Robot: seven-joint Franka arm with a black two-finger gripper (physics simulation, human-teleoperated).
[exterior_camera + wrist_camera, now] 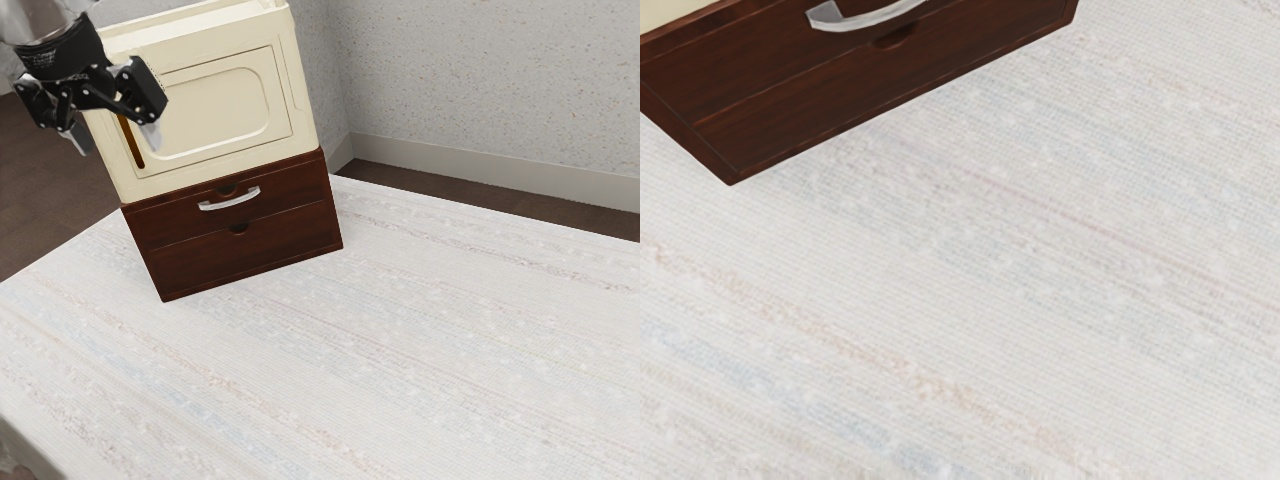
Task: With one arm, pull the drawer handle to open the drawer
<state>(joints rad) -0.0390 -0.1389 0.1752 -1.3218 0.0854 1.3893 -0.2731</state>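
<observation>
Where the exterior view comes nearest, the desk (380,400) spreads out pale, with faint blue, pink and brownish bands running slantwise across its woven-looking top. Beyond that foreground, at the exterior view's upper left, the black pincer (119,149) hangs above the level of the silver handle, its two fingers (150,134) spread wide apart and pointing downward, with nothing gripped between them. It is well clear of the handle.

On the desk stands a dark reddish-brown chest (270,247), with two drawer fronts one above the other. The curved silver handle (230,200) is mounted across the upper drawer front (290,193), just below a small rounded notch; the lower drawer front (200,265) has a similar notch at its top edge. Both fronts sit flush, so the drawers look closed. The wrist view also shows the handle, arching out from the brown wood, with the bare desk beyond the chest's base.

Directly above the chest rises a cream cabinet (215,110), its face marked by a rounded panel and a narrow amber-brown upright strip (131,140). Farther back are dark flooring (480,200), a pale baseboard (500,173) and speckled grey walls (480,80).
</observation>
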